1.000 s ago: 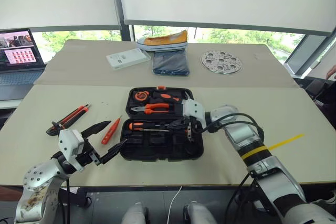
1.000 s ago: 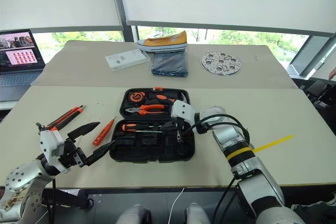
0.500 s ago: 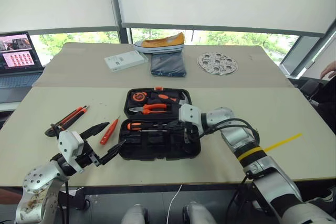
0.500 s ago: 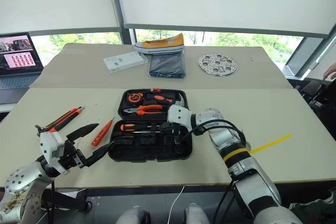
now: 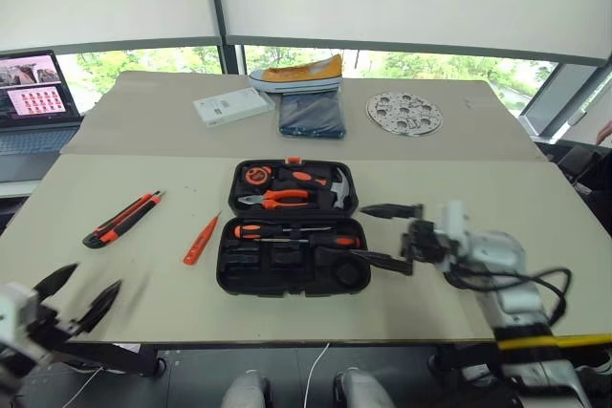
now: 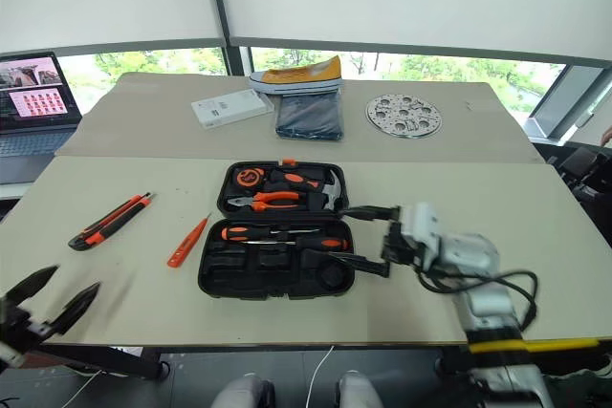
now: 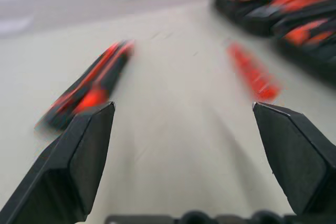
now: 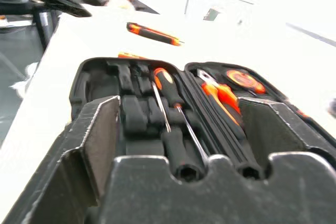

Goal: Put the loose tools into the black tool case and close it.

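Note:
The black tool case (image 5: pixel 239 269) lies open at the table's middle. Two black-and-orange screwdrivers (image 5: pixel 287 232) lie in its near half; they also show in the right wrist view as screwdrivers (image 8: pixel 167 90). My right gripper (image 5: pixel 382 233) hovers open and empty just right of the case, pointing at it. Left of the case, the slim orange screwdriver (image 5: pixel 202 239) and the utility knife (image 5: pixel 122 219) lie on the table. My left gripper (image 5: pixel 76 289) is open and empty off the table's near left corner. Its wrist view shows the knife (image 7: pixel 86 90) and the orange screwdriver (image 7: pixel 252 72) ahead.
Pliers (image 5: pixel 277 198), a tape measure (image 5: pixel 256 176) and a hammer (image 5: pixel 328 185) fill the case's far half. On the far table are a white box (image 5: pixel 232 105), a shoe (image 5: pixel 296 74), a dark folded cloth (image 5: pixel 311 115) and a round metal plate (image 5: pixel 404 112). A laptop (image 5: pixel 33 102) stands far left.
My right gripper opened and drew back to the right out of the case, leaving a second screwdriver lying in it. My left gripper swung back toward the near left corner, still open.

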Motion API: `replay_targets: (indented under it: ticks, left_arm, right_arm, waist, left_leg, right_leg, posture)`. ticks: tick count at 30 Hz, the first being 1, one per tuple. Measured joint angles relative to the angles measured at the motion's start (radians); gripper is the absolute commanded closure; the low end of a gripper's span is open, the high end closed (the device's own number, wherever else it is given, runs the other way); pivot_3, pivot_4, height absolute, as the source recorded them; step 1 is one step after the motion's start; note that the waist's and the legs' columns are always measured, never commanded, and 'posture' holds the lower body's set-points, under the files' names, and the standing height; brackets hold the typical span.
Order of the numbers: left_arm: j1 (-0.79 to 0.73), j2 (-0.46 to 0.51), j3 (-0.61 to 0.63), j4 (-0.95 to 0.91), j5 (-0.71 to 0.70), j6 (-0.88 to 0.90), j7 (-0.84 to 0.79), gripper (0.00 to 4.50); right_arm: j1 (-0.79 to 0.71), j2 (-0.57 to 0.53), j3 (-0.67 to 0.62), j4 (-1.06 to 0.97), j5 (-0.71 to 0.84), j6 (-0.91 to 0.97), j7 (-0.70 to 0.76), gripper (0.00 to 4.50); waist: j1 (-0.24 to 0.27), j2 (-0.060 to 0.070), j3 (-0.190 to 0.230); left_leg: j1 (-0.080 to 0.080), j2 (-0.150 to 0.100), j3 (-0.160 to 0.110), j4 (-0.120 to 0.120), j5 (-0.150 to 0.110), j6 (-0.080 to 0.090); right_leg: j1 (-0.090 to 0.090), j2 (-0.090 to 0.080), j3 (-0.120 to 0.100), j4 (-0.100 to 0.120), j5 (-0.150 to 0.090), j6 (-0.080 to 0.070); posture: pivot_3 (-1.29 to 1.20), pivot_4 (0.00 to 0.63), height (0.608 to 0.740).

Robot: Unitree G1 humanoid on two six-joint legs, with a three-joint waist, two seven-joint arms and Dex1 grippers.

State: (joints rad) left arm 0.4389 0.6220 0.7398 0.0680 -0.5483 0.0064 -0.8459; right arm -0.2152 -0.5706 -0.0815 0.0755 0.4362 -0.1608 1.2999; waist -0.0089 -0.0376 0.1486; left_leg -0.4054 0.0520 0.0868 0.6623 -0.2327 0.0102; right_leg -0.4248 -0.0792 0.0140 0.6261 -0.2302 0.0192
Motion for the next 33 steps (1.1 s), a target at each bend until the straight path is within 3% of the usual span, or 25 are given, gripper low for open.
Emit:
replay_targets:
  ticks: [2,10,15,21,30,33]
  left_arm:
    - [-0.002,0.007,0.039,0.015,-0.032,0.072,0.032,0.00]
    - [0.000,0.072,0.001,-0.104,-0.081,0.256,0.001,0.00]
    - [-0.116,0.142,-0.125,-0.282,-0.098,0.503,0.119,0.00]
    - [-0.350,0.124,-0.326,-0.416,-0.093,0.758,0.351,0.00]
    - [-0.499,0.087,-0.539,-0.356,0.047,0.807,0.435,0.00]
    - [-0.540,0.059,-0.567,-0.348,0.059,0.823,0.442,0.70]
  right_arm:
    - [0.036,-0.026,-0.037,0.009,0.018,-0.003,0.010,0.00]
    - [0.070,-0.034,-0.101,0.007,0.021,-0.014,-0.034,0.00]
    - [-0.031,-0.030,-0.065,-0.120,0.060,0.057,-0.068,0.00]
    - [-0.131,-0.041,0.001,-0.226,0.099,0.198,-0.086,0.00]
    - [-0.148,-0.038,0.024,-0.253,0.099,0.260,-0.116,0.00]
    - [-0.149,-0.038,0.026,-0.262,0.099,0.262,-0.123,0.00]
  waist:
    - [0.000,-0.001,0.000]
    - [-0.003,-0.003,0.001]
    - [-0.003,-0.003,0.001]
    - [0.000,-0.003,0.001]
    - [-0.001,-0.004,0.002]
    - [0.003,-0.004,0.002]
  left_leg:
    - [0.001,0.001,0.000,0.000,0.000,0.000]
    - [0.003,0.002,-0.002,0.000,-0.002,-0.010]
    - [0.003,0.002,-0.002,0.000,0.001,-0.006]
    - [0.001,-0.001,-0.003,0.000,0.002,-0.003]
    - [0.000,-0.002,-0.002,-0.001,0.002,-0.004]
    - [0.001,-0.002,-0.002,-0.001,0.002,-0.004]
  right_leg:
    - [0.001,0.000,0.000,0.000,-0.003,-0.004]
    - [0.000,0.001,0.002,0.003,-0.005,0.000]
    - [0.000,0.002,0.002,0.004,0.000,-0.003]
    - [0.000,0.002,0.002,0.003,0.004,0.000]
    - [0.000,0.003,0.001,0.002,0.003,0.000]
    - [0.001,0.002,0.002,0.002,0.004,0.000]
  posture:
    - [0.00,0.150,0.740]
    - [0.00,0.150,0.740]
    - [0.00,0.150,0.740]
    - [0.00,0.150,0.740]
    - [0.00,0.150,0.740]
    - [0.00,0.150,0.740]
